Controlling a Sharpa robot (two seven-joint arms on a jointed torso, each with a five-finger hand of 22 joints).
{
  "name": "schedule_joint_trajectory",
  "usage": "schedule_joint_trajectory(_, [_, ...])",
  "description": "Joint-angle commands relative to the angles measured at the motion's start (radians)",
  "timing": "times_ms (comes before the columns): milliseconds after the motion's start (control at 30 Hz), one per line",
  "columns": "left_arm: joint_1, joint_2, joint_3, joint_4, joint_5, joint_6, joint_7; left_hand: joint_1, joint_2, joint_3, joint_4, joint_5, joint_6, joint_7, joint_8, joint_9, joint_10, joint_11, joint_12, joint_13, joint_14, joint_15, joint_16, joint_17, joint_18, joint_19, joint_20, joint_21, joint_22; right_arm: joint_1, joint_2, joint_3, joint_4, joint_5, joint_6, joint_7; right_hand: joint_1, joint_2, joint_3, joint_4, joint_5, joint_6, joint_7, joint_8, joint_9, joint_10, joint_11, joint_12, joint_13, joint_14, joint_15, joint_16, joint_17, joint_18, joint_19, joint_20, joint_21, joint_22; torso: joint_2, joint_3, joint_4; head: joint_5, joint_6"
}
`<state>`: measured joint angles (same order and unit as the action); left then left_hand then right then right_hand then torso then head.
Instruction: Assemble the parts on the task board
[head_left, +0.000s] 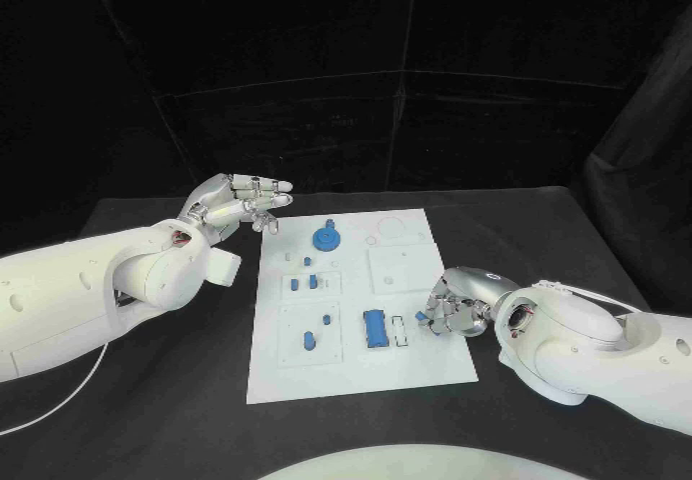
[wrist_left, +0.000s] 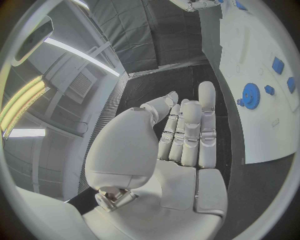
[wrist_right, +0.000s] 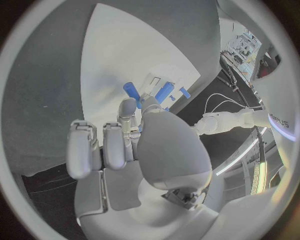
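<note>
White task board (head_left: 418, 370) mid-table already carries a blue gear (head_left: 327, 238) and several blue parts, more left; right hand (head_left: 454, 312) pinches a small blue piece (head_left: 426, 318) at its right edge, left hand (head_left: 238, 207) loosely open, empty, hovering off its far-left corner.

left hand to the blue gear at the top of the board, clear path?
Probably yes. The left hand hovers empty, fingers apart, off the task board's far left corner, and the blue gear lies close beside it with nothing between. The right hand is busy at the opposite edge.
</note>
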<state>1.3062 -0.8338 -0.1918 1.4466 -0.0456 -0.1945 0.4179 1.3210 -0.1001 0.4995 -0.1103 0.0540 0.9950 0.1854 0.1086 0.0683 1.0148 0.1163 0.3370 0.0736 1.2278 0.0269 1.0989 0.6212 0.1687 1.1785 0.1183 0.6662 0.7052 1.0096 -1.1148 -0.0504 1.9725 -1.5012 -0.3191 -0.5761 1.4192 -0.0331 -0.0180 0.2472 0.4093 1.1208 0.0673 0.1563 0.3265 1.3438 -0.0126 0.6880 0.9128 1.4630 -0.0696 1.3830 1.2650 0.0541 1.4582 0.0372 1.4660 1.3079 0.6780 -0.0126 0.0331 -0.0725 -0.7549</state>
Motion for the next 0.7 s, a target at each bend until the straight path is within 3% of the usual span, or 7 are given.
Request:
schedule_joint_trajectory(33, [0.001, 0.000, 0.001, 0.002, 0.003, 0.011, 0.004, 0.002, 0.005, -0.004, 0.001, -0.002, 0.000, 0.005, 0.006, -0.001, -0.005, 0.000, 0.005, -0.002, -0.006, -0.002, -0.003, -0.001, 0.015, -0.004, 0.003, -0.004, -0.002, 0.001, 0.004, 0.000, 0.003, 0.110, -0.061, -0.005, -0.009, -0.003, 0.008, 0.007, 0.010, 0.010, -0.003, -0.005, 0.001, 0.011, -0.002, 0.010, 0.005, 0.055, -0.008, 0.006, 0.004, -0.016, 0.008, 0.000, 0.006, 0.124, 0.001, -0.0007, -0.0006, 0.003, -0.002])
schedule_joint_trajectory(167, [0.001, -0.001, 0.001, 0.003, 0.003, 0.010, 0.004, 0.002, 0.005, -0.004, 0.001, -0.002, 0.000, 0.005, 0.006, -0.001, -0.005, 0.000, 0.005, -0.002, -0.006, -0.002, -0.003, -0.001, 0.015, -0.004, 0.003, -0.004, -0.002, 0.001, 0.015, 0.000, -0.003, 0.132, -0.045, -0.007, -0.019, -0.011, 0.015, 0.017, 0.022, 0.017, -0.004, -0.005, 0.003, 0.018, -0.003, 0.017, 0.011, 0.056, -0.009, 0.010, 0.010, -0.017, 0.011, 0.000, 0.010, 0.129, 0.002, -0.0007, -0.0008, 0.004, -0.003])
schedule_joint_trajectory(267, [0.001, -0.002, 0.001, 0.004, 0.003, 0.010, 0.004, 0.002, 0.005, -0.004, 0.001, -0.002, 0.000, 0.005, 0.006, -0.001, -0.005, 0.000, 0.005, -0.002, -0.006, -0.002, -0.003, -0.001, 0.015, -0.004, 0.003, -0.004, -0.002, 0.001, 0.031, 0.000, -0.014, 0.142, -0.025, -0.010, -0.049, -0.021, 0.012, 0.035, 0.074, 0.027, -0.006, -0.004, 0.007, 0.025, -0.004, 0.021, 0.015, 0.057, -0.009, 0.012, 0.014, -0.018, 0.014, -0.001, 0.012, 0.132, 0.001, -0.0007, -0.0010, 0.005, -0.003])
schedule_joint_trajectory(333, [0.001, -0.002, 0.001, 0.004, 0.003, 0.011, 0.004, 0.002, 0.005, -0.004, 0.001, -0.002, 0.000, 0.005, 0.006, -0.001, -0.005, 0.000, 0.005, -0.002, -0.006, -0.002, -0.003, -0.001, 0.015, -0.004, 0.003, -0.004, -0.002, 0.001, 0.042, 0.000, -0.022, 0.145, -0.016, -0.012, -0.062, -0.022, 0.011, 0.039, 0.084, 0.034, -0.008, -0.002, 0.009, 0.031, -0.005, 0.031, 0.022, 0.057, -0.010, 0.012, 0.015, -0.018, 0.014, -0.002, 0.012, 0.133, 0.002, -0.0007, -0.0005, 0.005, -0.004])
schedule_joint_trajectory(700, [0.002, -0.003, 0.001, 0.007, 0.003, 0.011, 0.004, 0.002, 0.005, -0.004, 0.001, -0.002, 0.000, 0.005, 0.006, -0.001, -0.005, 0.000, 0.005, -0.002, -0.006, -0.002, -0.003, -0.001, 0.015, -0.004, 0.003, -0.004, -0.002, 0.001, 0.102, 0.000, -0.056, 0.144, -0.001, -0.022, -0.085, -0.018, 0.009, 0.040, 0.094, 0.046, -0.013, 0.001, 0.014, 0.043, -0.009, 0.056, 0.043, 0.058, -0.013, 0.016, 0.021, -0.019, 0.016, -0.004, 0.014, 0.136, 0.002, 0.0005, -0.0013, 0.008, -0.008])
